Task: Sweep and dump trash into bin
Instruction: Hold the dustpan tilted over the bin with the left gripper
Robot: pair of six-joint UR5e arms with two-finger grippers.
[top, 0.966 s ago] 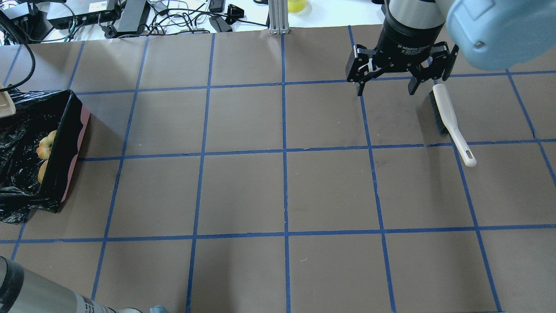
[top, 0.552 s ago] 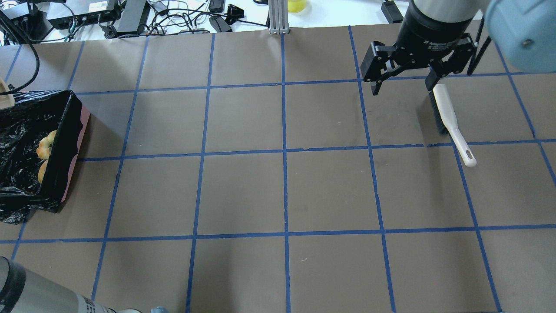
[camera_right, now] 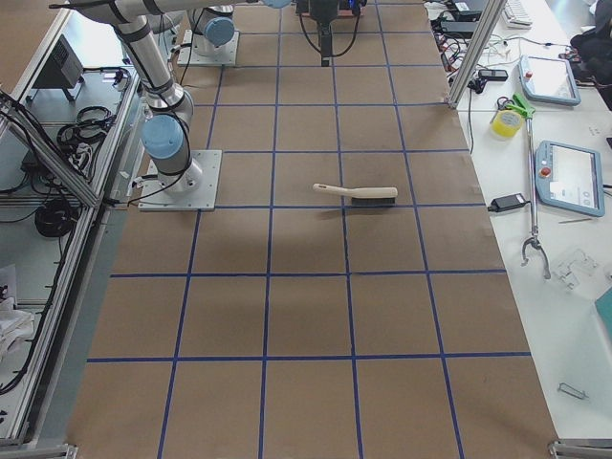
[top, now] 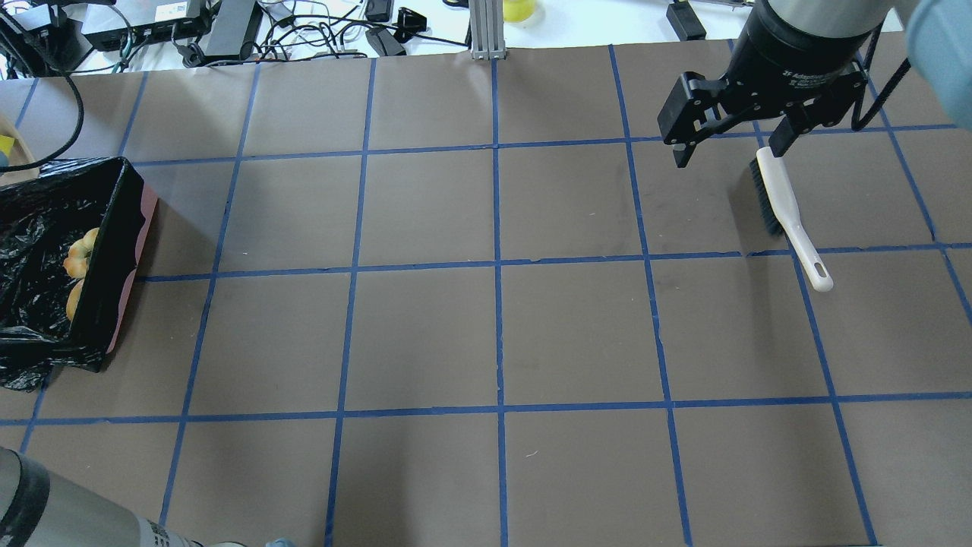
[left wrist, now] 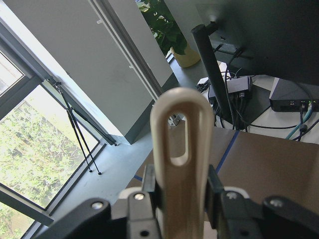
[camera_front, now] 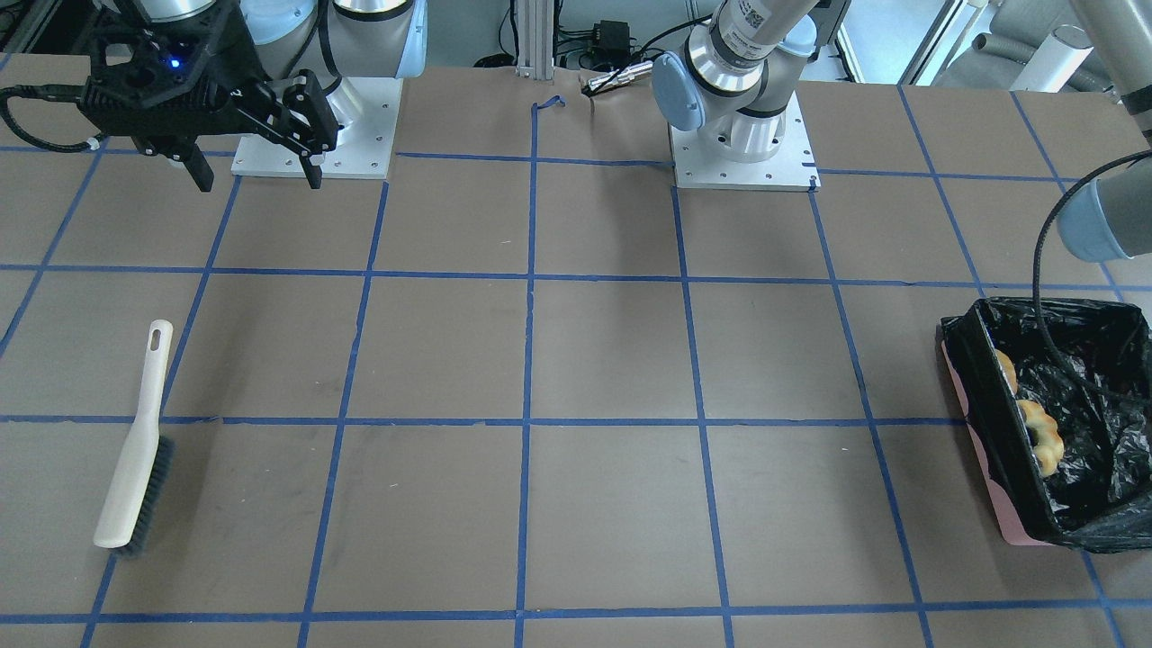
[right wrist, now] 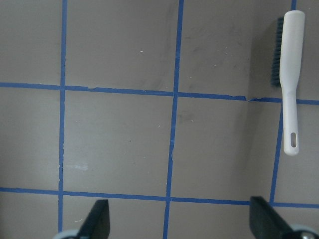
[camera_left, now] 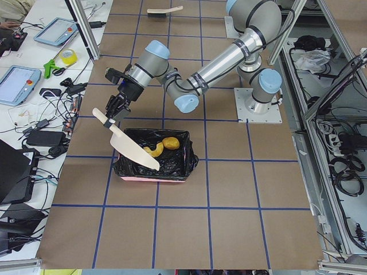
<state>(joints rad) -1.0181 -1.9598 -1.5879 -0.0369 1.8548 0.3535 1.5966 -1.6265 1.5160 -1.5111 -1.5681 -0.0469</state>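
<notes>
The bin (top: 114,251), pink with a black bag, stands at the table's left end and also shows in the front view (camera_front: 990,423) and the left view (camera_left: 186,163). In it lie the orange-brown lump (camera_left: 170,142) and the cream-yellow ring piece (camera_left: 151,151). I cannot make out the yellow-green wedge. My left gripper (left wrist: 179,194) is shut on the beige dustpan's handle (left wrist: 179,149). The dustpan (camera_left: 132,148) hangs tilted over the bin's far-side edge. My right gripper (top: 729,152) is open and empty, above the table beside the brush's (top: 782,205) bristle end.
The beige brush lies flat on the brown paper, also seen in the front view (camera_front: 135,459) and the right wrist view (right wrist: 290,84). Cables and power boxes (top: 213,30) lie beyond the table's far edge. A black cable (camera_front: 1044,270) hangs over the bin.
My right gripper has moved right and toward the far edge, staying open and away from the brush. The dustpan's beige corner still shows at the overhead view's left edge.
</notes>
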